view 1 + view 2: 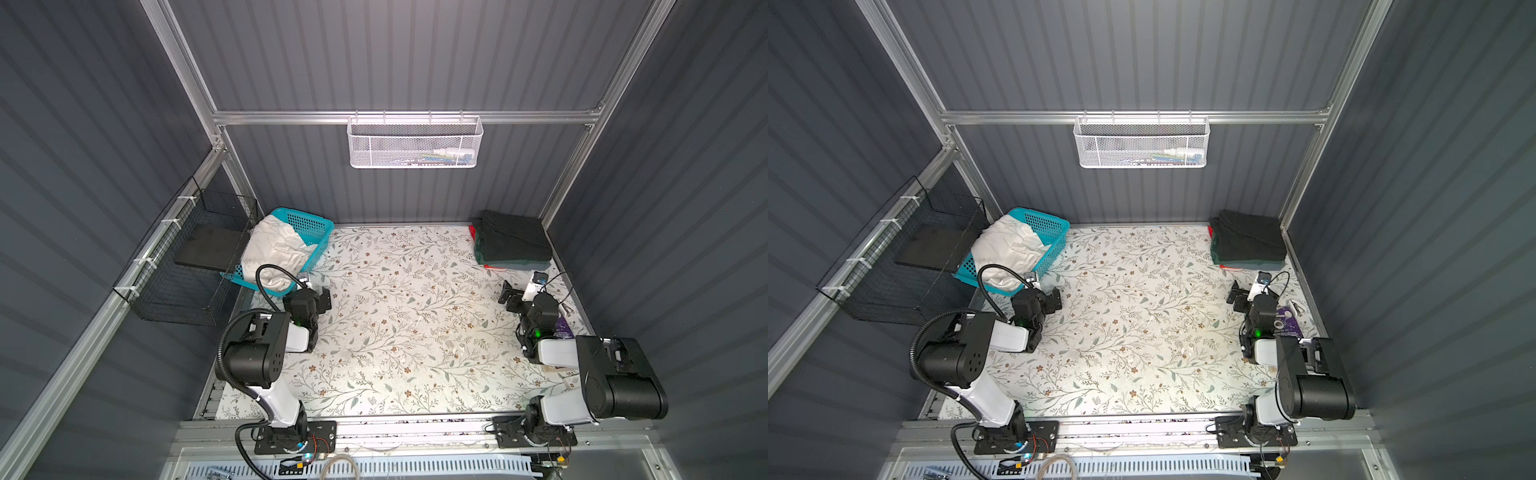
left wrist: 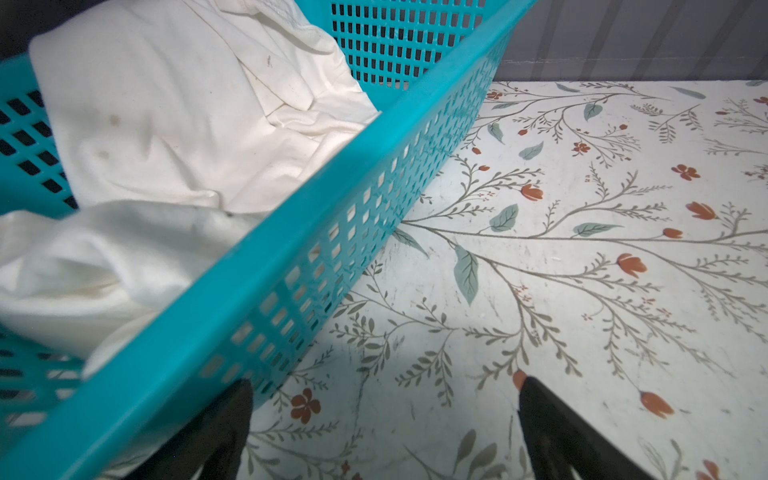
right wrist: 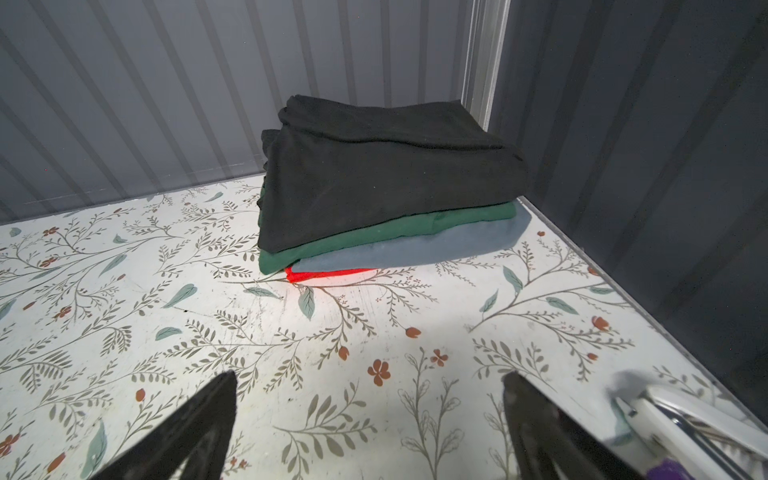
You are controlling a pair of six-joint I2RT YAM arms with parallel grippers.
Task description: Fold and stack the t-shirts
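Note:
A crumpled off-white t-shirt [image 1: 276, 253] [image 1: 1007, 249] [image 2: 166, 145] fills a teal basket [image 1: 318, 226] [image 2: 291, 266] at the back left of the floral table. At the back right corner lies a stack of folded t-shirts [image 1: 513, 243] [image 1: 1248, 243] [image 3: 382, 187]: black on top, then dark green, grey and red. My left gripper [image 1: 323, 298] [image 1: 1055, 301] [image 2: 384, 386] stands open just in front of the basket's near wall, with only table between its fingers. My right gripper [image 1: 509, 294] [image 1: 1235, 294] [image 3: 370, 378] is open in front of the stack, apart from it.
A black wire basket [image 1: 187, 270] holding a dark slab hangs on the left wall beside the teal basket. A white mesh basket [image 1: 415, 143] hangs on the back wall. A purple item [image 1: 563, 328] and a metal tool [image 3: 685, 419] lie by the right arm.

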